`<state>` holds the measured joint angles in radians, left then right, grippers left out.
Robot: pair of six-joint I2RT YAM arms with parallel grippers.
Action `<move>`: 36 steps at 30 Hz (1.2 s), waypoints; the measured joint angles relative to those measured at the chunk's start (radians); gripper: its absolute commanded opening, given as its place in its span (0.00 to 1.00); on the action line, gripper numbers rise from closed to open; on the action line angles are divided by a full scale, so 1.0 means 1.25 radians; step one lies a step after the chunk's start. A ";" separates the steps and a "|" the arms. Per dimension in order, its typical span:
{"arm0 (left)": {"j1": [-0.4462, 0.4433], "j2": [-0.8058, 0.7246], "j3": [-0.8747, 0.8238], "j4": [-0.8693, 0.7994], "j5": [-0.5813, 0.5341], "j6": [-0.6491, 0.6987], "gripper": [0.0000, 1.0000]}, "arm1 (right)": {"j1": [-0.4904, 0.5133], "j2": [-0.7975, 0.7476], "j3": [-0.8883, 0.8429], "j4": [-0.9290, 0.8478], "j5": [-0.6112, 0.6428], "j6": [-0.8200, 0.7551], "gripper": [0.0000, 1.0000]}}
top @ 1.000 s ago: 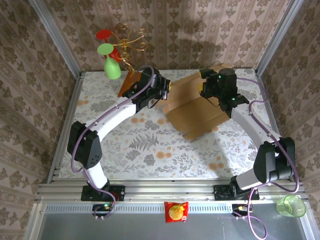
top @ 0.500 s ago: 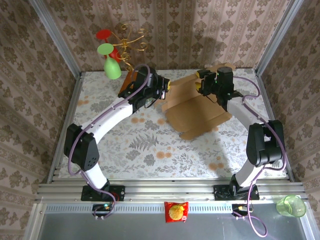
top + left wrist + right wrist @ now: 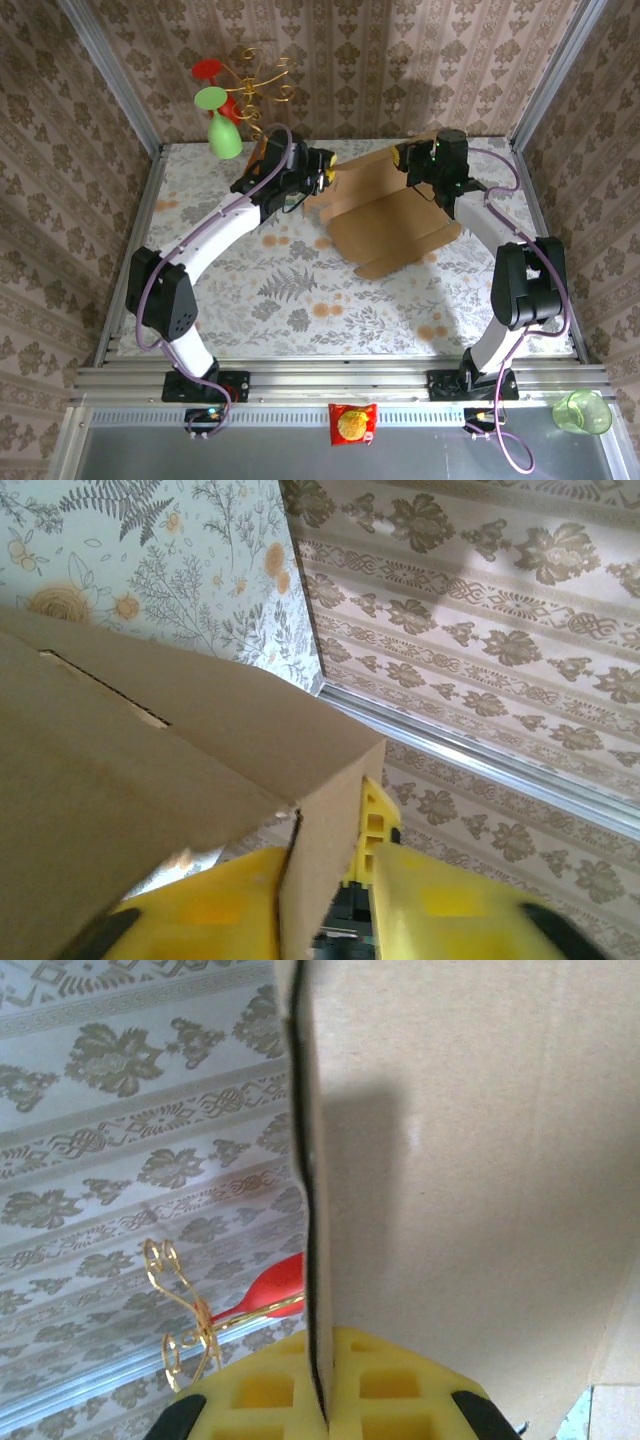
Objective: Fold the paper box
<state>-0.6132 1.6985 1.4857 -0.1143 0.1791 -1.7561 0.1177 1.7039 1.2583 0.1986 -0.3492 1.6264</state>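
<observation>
- Lying on the far half of the table [image 3: 250, 290], the paper box [image 3: 395, 220] is a brown cardboard sheet with creases and flaps. Its near part rests flat on the flowered cover and its far strip is tilted up.
- The left gripper [image 3: 322, 177] is at the sheet's far left corner, and the right gripper [image 3: 403, 158] is at the raised far edge, to the right of the middle. The cardboard spans the space between them.
- In the left wrist view a cardboard flap stands upright between the yellow fingers [image 3: 450, 910]. The jaws are a little apart, with a dark gap between the flap and one finger. The flap seems to lean on the other finger, though the close, blurred view does not settle whether they touch.
- In the right wrist view the yellow pads [image 3: 260, 1400] are pressed together on the thin cardboard edge, which runs straight down into the seam between them. This claw is pinching the box.
- A gold wire stand [image 3: 262, 75] with red and green cups is at the far left corner. Its orange-brown base board [image 3: 257, 152] is just beside the left arm's wrist.
- A red snack packet [image 3: 352, 423] lies on the near rail between the arm bases.
- A green cup [image 3: 583, 411] sits at the near right, off the table.
</observation>
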 measured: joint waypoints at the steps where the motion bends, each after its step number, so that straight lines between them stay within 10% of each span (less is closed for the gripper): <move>1: 0.006 0.000 0.004 -0.007 0.009 0.014 0.50 | 0.000 -0.001 0.000 -0.011 0.009 -0.001 0.00; 36: -0.027 0.168 0.346 -0.376 0.141 0.299 0.45 | 0.009 -0.040 0.000 -0.124 0.115 0.004 0.00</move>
<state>-0.6476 1.9083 1.9186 -0.5842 0.3557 -1.3827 0.1291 1.6535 1.2583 0.0441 -0.2050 1.6314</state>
